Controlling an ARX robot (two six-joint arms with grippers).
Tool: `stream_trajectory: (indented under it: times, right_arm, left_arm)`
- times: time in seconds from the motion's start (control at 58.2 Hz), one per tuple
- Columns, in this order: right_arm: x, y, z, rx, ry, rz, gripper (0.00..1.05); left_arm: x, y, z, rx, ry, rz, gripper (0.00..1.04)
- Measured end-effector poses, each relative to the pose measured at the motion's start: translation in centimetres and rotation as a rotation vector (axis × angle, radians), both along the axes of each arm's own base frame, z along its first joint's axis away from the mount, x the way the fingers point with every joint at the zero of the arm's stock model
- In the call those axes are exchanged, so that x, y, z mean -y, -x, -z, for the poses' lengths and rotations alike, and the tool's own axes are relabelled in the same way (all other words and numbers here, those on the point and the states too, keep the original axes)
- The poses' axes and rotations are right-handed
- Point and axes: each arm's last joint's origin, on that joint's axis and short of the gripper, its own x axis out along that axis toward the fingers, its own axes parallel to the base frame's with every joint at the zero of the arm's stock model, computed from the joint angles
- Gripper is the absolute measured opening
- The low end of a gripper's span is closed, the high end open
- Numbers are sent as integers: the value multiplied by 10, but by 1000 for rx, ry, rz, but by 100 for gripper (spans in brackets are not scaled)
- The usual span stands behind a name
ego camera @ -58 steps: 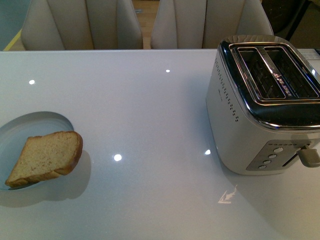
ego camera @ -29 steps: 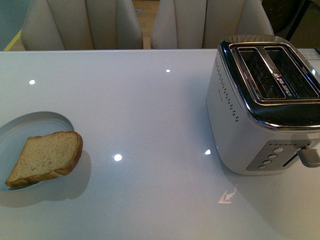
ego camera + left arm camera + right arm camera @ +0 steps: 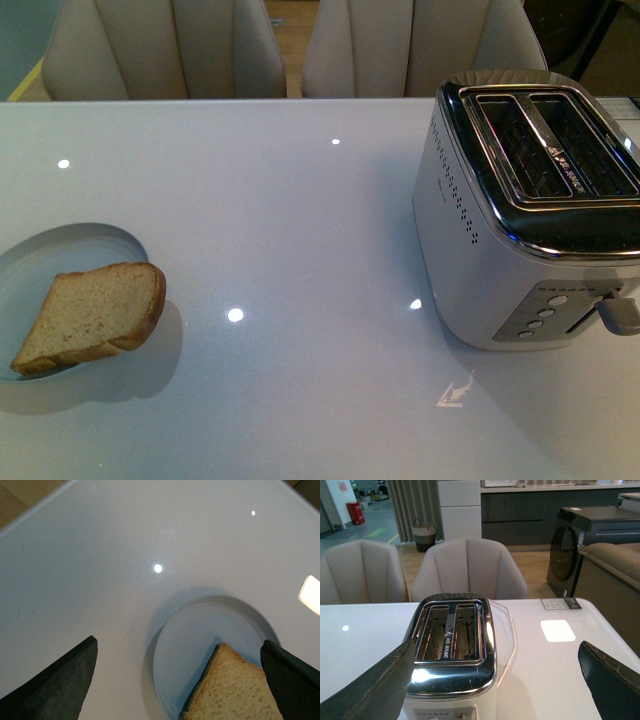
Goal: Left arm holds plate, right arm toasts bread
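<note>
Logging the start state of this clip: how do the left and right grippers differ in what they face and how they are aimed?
The left gripper frames the plate and the bread on it; the right gripper frames the toaster, its slots empty. The left gripper points steeply down at the table; the right gripper points nearer level, with chairs beyond. Both are open, holding nothing.

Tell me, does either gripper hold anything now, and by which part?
Nothing is held. The left gripper is open above the plate and bread; the right gripper is open, facing the toaster.
</note>
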Motion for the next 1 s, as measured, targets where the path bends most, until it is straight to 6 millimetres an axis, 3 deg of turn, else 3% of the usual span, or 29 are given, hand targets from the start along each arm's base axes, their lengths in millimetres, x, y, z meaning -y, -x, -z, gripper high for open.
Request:
stream_trajectory:
  times: [0.172, 0.361, 0.722, 0.997]
  right_arm:
    - [0, 0, 0, 0, 0, 0, 96]
    - [0, 0, 0, 0, 0, 0, 96]
    - [0, 0, 0, 0, 0, 0, 96]
    - [0, 0, 0, 0, 0, 0, 96]
  left_arm:
    - [-4, -2, 42, -93, 45, 69, 97]
    - [-5, -4, 69, -155, 47, 141, 97]
    - [-1, -25, 101, -229, 29, 213, 97]
    - [5, -45, 114, -232, 29, 248, 97]
